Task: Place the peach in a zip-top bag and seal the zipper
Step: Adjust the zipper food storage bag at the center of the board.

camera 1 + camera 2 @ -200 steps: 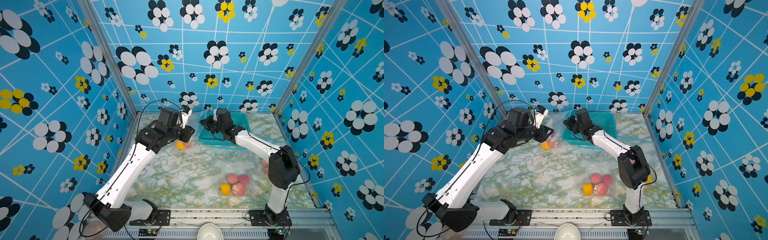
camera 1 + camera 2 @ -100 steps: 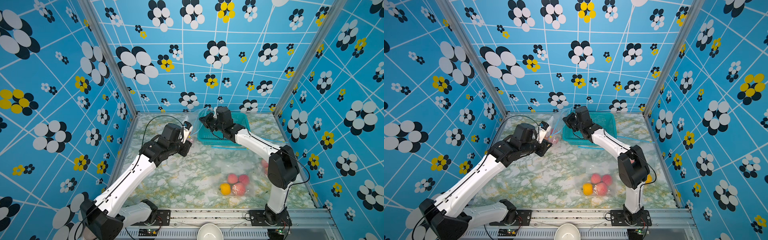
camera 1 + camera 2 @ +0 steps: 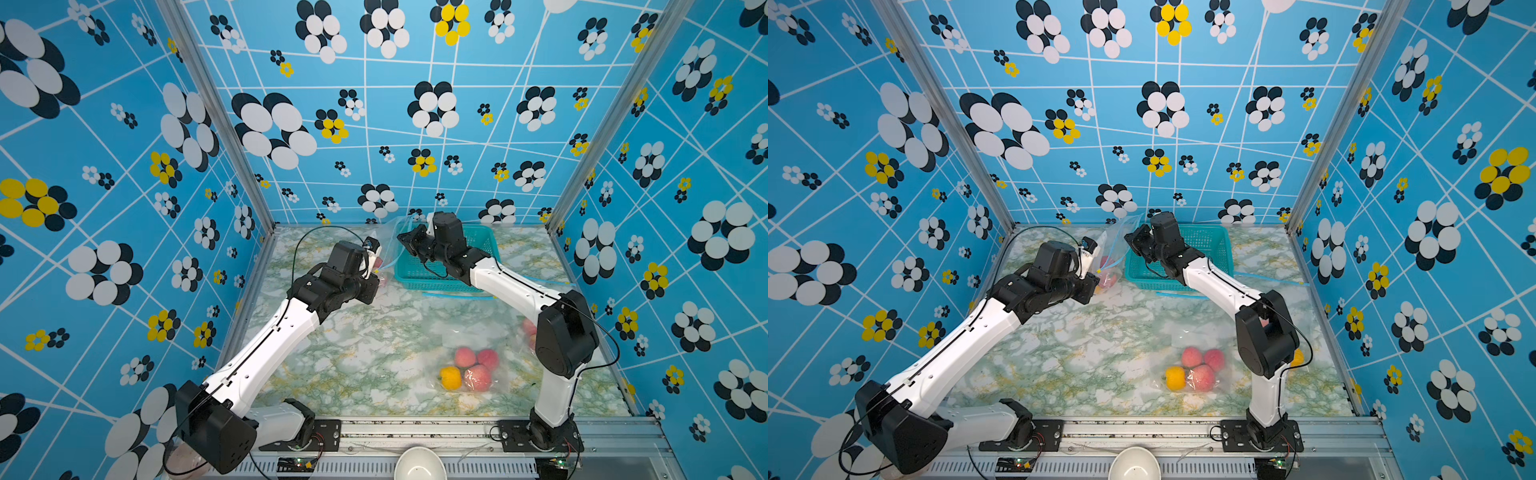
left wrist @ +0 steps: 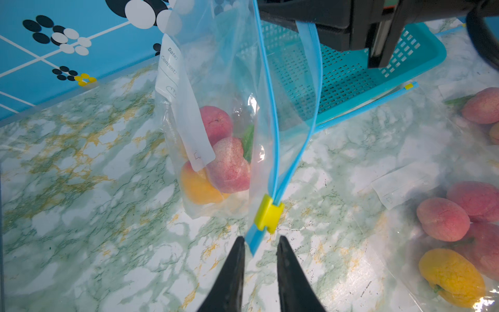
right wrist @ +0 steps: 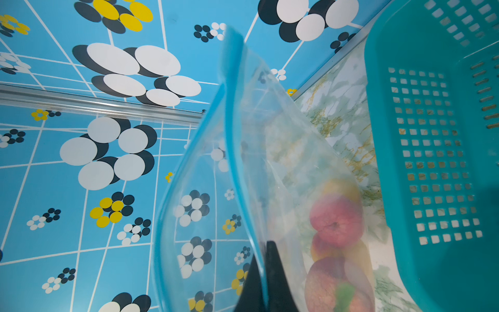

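Marbled table [image 4: 81, 216], rosy peach [image 4: 229, 164], clear bag [image 4: 216, 67]

A teal perforated basket [image 3: 484, 249] sits at the marble table's [image 3: 374, 345] far edge. A sealed fruit bag [image 3: 469, 370] lies near the front, with a white bowl [image 3: 417, 463] past the front rail.

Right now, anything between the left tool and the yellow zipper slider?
Nothing visible. The yellow slider sits just ahead of the open left tool; only the tail of the blue zipper track lies between its tips.
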Motion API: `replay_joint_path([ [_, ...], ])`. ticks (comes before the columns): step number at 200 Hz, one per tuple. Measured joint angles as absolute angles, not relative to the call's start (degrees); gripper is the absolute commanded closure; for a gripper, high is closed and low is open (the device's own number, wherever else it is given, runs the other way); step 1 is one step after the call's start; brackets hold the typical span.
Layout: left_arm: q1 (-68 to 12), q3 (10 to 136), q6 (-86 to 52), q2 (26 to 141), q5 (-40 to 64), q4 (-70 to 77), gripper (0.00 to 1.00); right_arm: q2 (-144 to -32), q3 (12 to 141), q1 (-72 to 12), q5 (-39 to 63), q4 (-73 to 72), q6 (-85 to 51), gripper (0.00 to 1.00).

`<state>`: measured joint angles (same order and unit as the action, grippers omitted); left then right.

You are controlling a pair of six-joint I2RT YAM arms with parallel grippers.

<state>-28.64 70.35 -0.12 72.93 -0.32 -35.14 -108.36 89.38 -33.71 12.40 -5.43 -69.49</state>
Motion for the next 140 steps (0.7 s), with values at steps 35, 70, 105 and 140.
replay_joint_path([
  [35,-27.7,70.3,0.2,72.9,0.3,-35.1,0.73,-108.4,89.4,-33.7,12.6,-5.7,-69.5,1.0],
  [70,-27.7,70.7,0.6,73.1,2.7,-34.1,0.74,-108.4,89.4,-33.7,12.6,-6.0,-69.5,1.0],
  [105,-27.7,70.7,1.2,73.4,4.1,-33.1,0.84,-108.4,89.4,-33.7,12.8,-6.2,-69.5,1.0],
  [140,-27.7,71.2,1.8,73.8,5.1,-33.0,0.96,-108.4,89.4,-33.7,12.8,-6.2,-69.5,1.0],
])
